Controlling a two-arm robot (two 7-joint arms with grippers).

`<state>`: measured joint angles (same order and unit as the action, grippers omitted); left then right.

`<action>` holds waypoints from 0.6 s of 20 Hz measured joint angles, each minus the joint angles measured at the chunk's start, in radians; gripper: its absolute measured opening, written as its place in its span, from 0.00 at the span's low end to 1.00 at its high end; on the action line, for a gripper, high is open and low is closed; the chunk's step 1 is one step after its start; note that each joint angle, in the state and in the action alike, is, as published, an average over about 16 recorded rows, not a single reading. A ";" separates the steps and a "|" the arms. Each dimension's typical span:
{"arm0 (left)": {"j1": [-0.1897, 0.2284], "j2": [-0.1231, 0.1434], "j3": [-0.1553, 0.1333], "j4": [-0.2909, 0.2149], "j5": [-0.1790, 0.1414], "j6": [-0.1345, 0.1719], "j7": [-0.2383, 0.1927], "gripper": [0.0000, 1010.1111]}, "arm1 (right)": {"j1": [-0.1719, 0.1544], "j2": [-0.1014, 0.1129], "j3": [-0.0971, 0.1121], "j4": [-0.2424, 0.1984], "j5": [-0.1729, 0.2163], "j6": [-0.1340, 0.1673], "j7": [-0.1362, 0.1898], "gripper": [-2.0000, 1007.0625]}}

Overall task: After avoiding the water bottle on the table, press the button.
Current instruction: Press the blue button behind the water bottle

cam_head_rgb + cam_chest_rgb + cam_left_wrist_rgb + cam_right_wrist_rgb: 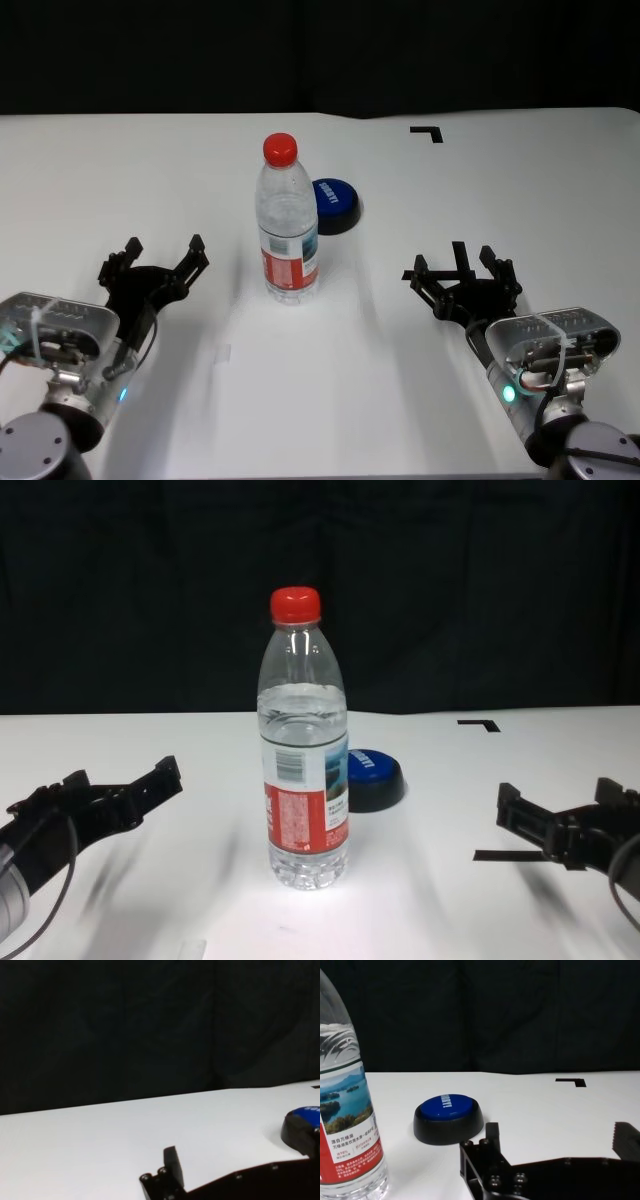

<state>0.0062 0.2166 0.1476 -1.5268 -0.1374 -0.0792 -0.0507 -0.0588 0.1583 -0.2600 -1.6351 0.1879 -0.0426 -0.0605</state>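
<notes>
Button [335, 204], a stiff low dome beyond the tall tippy water bottle [287, 222], suits the right hand [468, 270], fingers apart, pressing its top.

From the chest, the water bottle [305, 750] hides the left part of the button [375, 778]; its white lettering looks too small to read.

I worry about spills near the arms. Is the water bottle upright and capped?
Yes. The water bottle stands upright on the table, its red cap screwed on top.
</notes>
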 joint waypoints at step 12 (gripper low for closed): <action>0.000 0.000 0.000 0.000 0.000 0.000 0.000 0.99 | 0.000 0.000 0.000 0.000 0.000 0.000 0.000 1.00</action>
<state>0.0062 0.2166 0.1476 -1.5268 -0.1374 -0.0792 -0.0507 -0.0588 0.1583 -0.2600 -1.6351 0.1879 -0.0426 -0.0605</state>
